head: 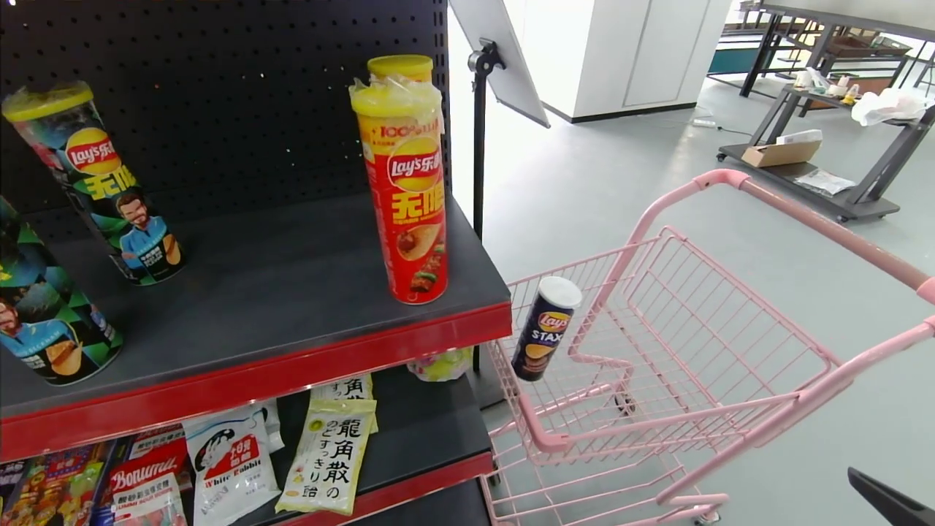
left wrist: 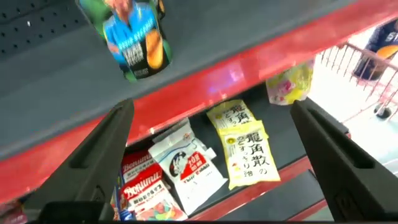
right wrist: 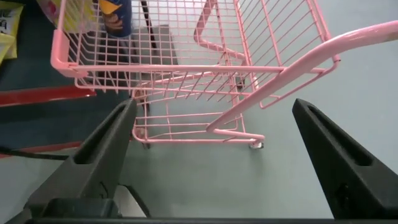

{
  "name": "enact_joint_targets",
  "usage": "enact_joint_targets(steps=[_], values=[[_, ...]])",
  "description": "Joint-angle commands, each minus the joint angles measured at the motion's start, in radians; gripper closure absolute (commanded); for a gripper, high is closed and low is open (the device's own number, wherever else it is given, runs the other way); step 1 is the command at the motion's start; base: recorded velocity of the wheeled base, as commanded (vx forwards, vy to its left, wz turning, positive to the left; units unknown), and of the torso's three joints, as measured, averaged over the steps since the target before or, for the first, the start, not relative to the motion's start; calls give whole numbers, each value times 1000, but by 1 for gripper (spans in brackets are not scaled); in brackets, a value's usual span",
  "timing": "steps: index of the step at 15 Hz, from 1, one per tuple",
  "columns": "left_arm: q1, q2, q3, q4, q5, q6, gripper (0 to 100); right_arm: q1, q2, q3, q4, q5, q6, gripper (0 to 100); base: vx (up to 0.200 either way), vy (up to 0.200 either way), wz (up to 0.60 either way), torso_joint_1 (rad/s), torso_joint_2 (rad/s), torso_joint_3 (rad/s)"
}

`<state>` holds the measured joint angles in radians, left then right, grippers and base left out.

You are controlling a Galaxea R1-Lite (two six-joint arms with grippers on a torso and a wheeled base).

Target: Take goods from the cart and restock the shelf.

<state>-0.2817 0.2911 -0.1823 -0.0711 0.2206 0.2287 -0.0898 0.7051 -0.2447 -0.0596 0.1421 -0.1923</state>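
Restocking looks well along. The top shelf (head: 292, 292) carries a tall red can (head: 409, 197) near its right end, a second yellow lid peeking behind it, and two green-and-black cans (head: 102, 183) over to the left. To my eye one item is left: a short dark-blue can (head: 546, 329) with a white lid leans in the corner of the pink cart (head: 825, 230) nearest the shelf, not yet picked.

The left tool (left wrist: 211, 104) hangs wide and empty before the shelf's red front lip, above the snack bags (head: 329, 453) on the lower level. The right tool (right wrist: 214, 104), also wide and empty, sits over the floor beside the cart.

Materials: smooth cylindrical cans, crinkled film over the yellow lids, thin wire mesh with tubular rails on the cart, matte dark shelf board, glossy flat pouches below.
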Motion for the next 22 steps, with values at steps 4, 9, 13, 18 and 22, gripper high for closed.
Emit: enact_joint_targets(steps=[4,9,13,18,22], values=[[-1,0,3,-1,0,15,0,4,129,-10,-3,16,-21,0,0,0,0,-194,528,330],[-1,8,-5,-1,3,18,0,183,521,-134,-301,85,105,0,0,0,0,-35,98,64],[-4,33,-9,-1,-57,3,0,305,833,-271,-464,103,169,0,0,0,0,0,0,0],[-1,56,-14,-1,-49,3,0,337,1122,-432,-609,100,185,0,0,0,0,0,0,0],[1,74,-6,-1,-35,8,0,366,1254,-568,-614,93,237,0,0,0,0,0,0,0]])
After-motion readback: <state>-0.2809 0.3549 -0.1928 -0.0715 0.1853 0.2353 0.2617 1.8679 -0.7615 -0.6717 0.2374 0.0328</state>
